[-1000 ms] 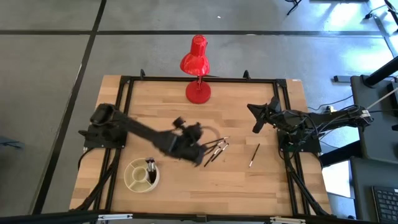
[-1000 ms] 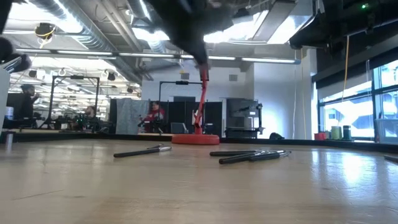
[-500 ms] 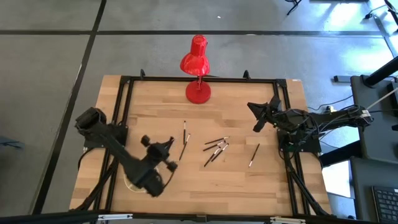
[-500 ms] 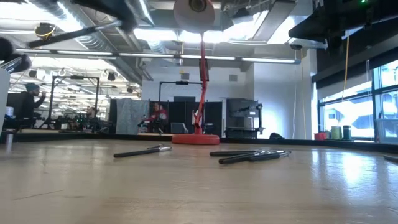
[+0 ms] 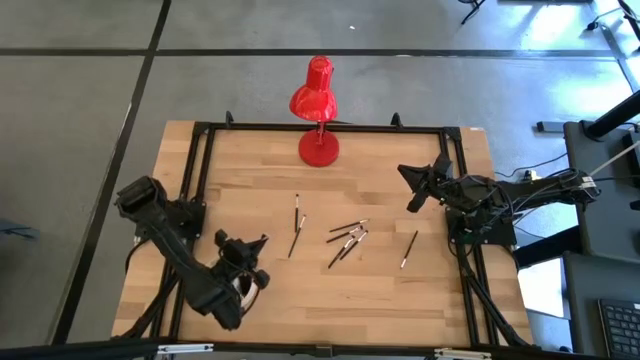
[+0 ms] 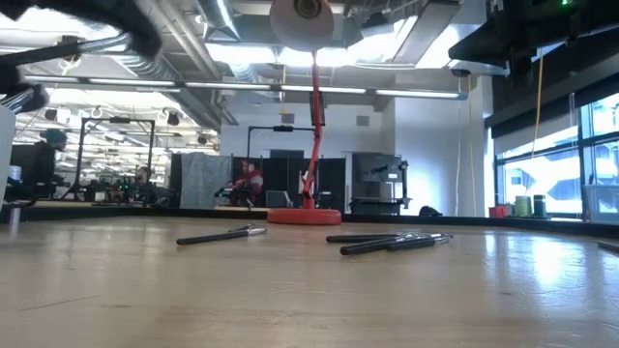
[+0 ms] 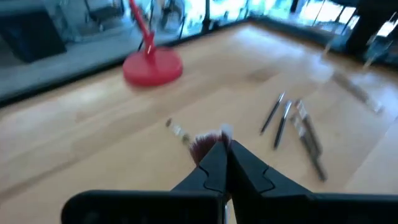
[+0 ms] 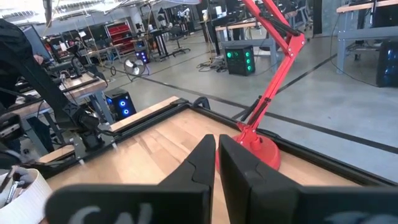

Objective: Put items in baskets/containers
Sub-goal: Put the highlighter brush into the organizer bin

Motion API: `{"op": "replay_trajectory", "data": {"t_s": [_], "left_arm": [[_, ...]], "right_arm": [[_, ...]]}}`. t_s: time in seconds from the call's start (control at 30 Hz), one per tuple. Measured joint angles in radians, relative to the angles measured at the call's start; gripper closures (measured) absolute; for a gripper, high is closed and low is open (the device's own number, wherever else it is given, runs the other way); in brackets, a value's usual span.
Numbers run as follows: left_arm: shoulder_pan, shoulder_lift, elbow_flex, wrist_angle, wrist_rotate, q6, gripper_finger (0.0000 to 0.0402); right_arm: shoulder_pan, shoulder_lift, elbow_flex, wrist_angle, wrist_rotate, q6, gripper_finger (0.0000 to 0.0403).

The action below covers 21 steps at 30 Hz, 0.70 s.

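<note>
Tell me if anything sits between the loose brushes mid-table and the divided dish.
Nothing on the wood lies between the loose brushes and the divided dish. Only the left gripper and its arm hang over the dish, covering most of it.

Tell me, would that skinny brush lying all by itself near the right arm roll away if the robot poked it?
Probably, yes. The lone brush looks thin and round, and it lies flat on the smooth wooden table, so a sideways nudge could roll it. It looks light, so it should slide easily too. It seems straight and stiff, unlikely to bend when lifted.
</note>
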Motion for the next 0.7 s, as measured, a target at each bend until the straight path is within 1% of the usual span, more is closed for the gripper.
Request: {"op": "replay_trajectory", "data": {"t_s": [0.1, 0.37, 0.53, 0.7], "left_arm": [[-0.013, 0.012, 0.0, 0.001, 0.057, -0.014, 0.0397], [-0.037, 0.057, 0.0, 0.036, 0.066, -0.02, 0.0395], [-0.057, 0.072, 0.0, 0.045, 0.066, 0.003, 0.0393], [-0.087, 0.074, 0.0, 0.051, 0.111, 0.005, 0.0392]], "right_arm": [[0.0, 0.0, 0.0, 0.0, 0.0, 0.0, 0.038], [0.0, 0.0, 0.0, 0.002, 0.0, 0.001, 0.038], [0.0, 0.0, 0.0, 0.003, 0.0, 0.001, 0.038], [0.0, 0.0, 0.0, 0.003, 0.0, 0.001, 0.038]]}}
